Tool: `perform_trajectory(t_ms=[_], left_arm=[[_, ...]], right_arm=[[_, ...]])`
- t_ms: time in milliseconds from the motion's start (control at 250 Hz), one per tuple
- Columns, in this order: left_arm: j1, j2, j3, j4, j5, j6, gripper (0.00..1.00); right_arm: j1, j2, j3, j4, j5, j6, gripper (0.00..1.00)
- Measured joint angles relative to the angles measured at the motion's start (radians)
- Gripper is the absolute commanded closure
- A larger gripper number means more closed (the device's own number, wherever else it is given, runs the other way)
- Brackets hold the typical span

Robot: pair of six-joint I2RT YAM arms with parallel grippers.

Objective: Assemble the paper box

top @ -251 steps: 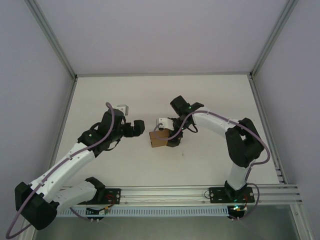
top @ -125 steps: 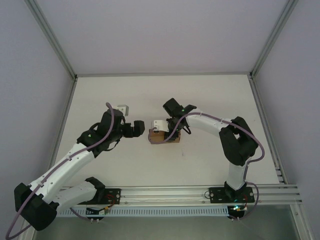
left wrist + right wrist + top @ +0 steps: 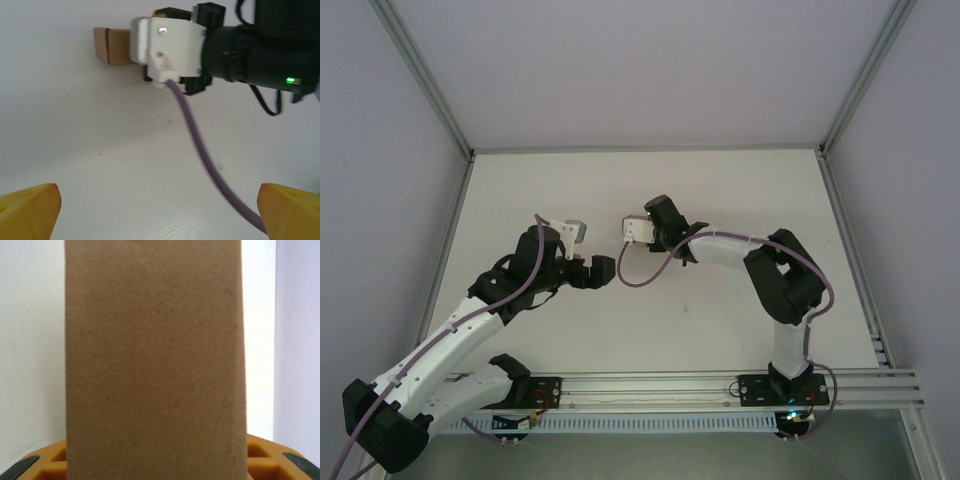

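Brown cardboard pinched in the right gripper (image 3: 634,232), jaws set part-way closed against the two sides of the paper box (image 3: 155,350). From the right wrist, seen as one plain unprinted panel standing upright between the orange fingers (image 3: 272,456), running from the bottom edge past the top, white table (image 3: 30,340) to its left and a strip of lilac wall (image 3: 300,340) at the far right. From the left wrist, the same paper box (image 3: 112,46) seen poking out as a small folded end beyond the white camera housing (image 3: 167,47) on the right wrist, a crease down its near corner; cannot tell there whether resting on the table or lifted just clear of it. Black right forearm (image 3: 265,55) stretching away to the right with a green light (image 3: 290,80) lit, and a purple cable (image 3: 200,145) hanging from the housing and curving toward the lower right. Left gripper (image 3: 157,200) spread as wide as can be, yellow fingertips (image 3: 32,207) at the two bottom corners of its own view, bare table and the cable between them, holding nothing. Aimed at the right gripper and the box, near but apart. From above, both grippers close together around the middle of the table, left arm (image 3: 460,325) reaching up from the lower left, right arm (image 3: 785,285) bent back sharply from its base at the lower right. Aluminium rail (image 3: 670,385) along the near edge, pale walls (image 3: 640,70) on three sides.
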Motion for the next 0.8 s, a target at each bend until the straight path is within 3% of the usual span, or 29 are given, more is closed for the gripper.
perform_trajectory(t_ms=[152,256,351,511,799], left_arm=[[0.0,0.0,-0.004,0.002,0.017,0.001,0.0],[0.0,0.0,-0.004,0.001,0.02,0.003,0.0],[0.0,0.0,-0.004,0.001,0.021,0.005,0.0],[0.0,-0.006,-0.004,0.003,0.024,0.012,0.0],[0.0,0.022,-0.006,0.01,0.012,0.024,0.0]], right_arm=[[-0.001,0.027,0.02,0.031,0.02,-0.006,0.53],[-0.002,0.027,0.02,0.013,0.019,-0.005,0.3],[-0.002,0.022,0.015,-0.045,-0.004,0.01,0.0],[-0.003,-0.058,-0.034,-0.178,-0.096,0.037,0.0],[-0.005,-0.332,-0.098,-0.36,-0.273,0.138,0.0]])
